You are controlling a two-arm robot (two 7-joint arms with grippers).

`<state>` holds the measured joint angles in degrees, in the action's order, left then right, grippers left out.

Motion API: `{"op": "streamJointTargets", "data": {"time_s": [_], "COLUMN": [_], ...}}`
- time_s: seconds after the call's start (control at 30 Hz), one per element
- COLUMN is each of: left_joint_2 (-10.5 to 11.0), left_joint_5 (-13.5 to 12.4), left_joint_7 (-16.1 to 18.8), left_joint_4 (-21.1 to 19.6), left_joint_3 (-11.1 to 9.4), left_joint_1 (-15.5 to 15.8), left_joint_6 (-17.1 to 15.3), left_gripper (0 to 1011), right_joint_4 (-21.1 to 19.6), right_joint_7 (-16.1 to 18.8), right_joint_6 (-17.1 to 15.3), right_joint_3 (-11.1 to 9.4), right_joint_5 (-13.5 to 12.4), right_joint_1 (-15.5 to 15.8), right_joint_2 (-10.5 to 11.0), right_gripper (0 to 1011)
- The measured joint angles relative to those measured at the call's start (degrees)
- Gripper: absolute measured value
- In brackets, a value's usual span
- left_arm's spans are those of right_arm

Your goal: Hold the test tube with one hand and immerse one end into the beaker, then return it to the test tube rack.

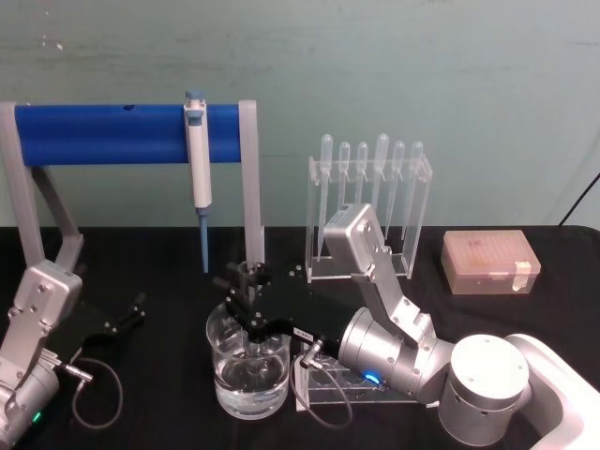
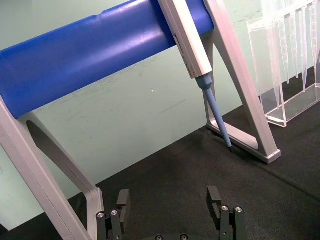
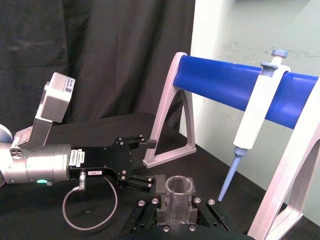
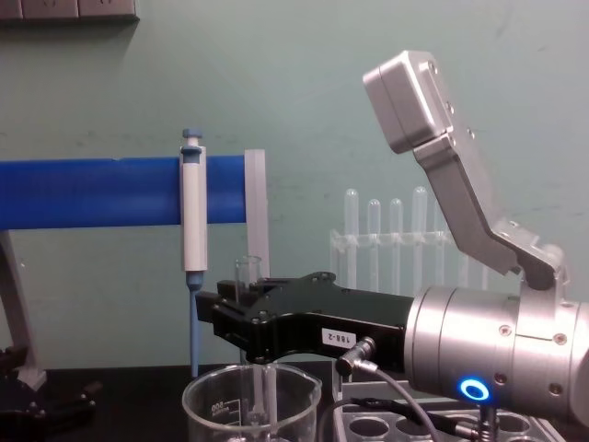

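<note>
The test tube stands upright with my right gripper shut on its upper part, directly over the beaker. In the chest view the tube's open rim rises above the black fingers and its lower end reaches down inside the beaker. The beaker holds clear water. The right wrist view looks down on the tube's rim clamped between the pads. My left gripper is held open above the table at the left, apart from the beaker, and its fingers hold nothing.
A blue bar stand carries a hanging pipette behind the beaker. An acrylic rack of plastic pipettes stands at the back right, beside a pinkish tip box. A clear tube rack lies under my right wrist.
</note>
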<state>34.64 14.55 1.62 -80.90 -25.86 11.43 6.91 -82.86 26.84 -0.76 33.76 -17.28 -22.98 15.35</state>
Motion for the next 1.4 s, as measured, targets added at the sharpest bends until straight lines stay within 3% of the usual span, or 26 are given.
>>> {"op": "streamJointTargets", "data": {"time_s": [1.4], "left_joint_2": [0.0], "left_joint_5": [0.0], "left_joint_7": [0.0], "left_joint_4": [0.0], "left_joint_3": [0.0], "left_joint_1": [0.0], "left_joint_6": [0.0], "left_gripper": [1000], "right_joint_4": [0.0], "right_joint_7": [0.0], "right_joint_6": [0.0], "right_joint_3": [0.0], "right_joint_5": [0.0], "right_joint_1": [0.0], "right_joint_2": [0.0], "right_gripper": [217]}}
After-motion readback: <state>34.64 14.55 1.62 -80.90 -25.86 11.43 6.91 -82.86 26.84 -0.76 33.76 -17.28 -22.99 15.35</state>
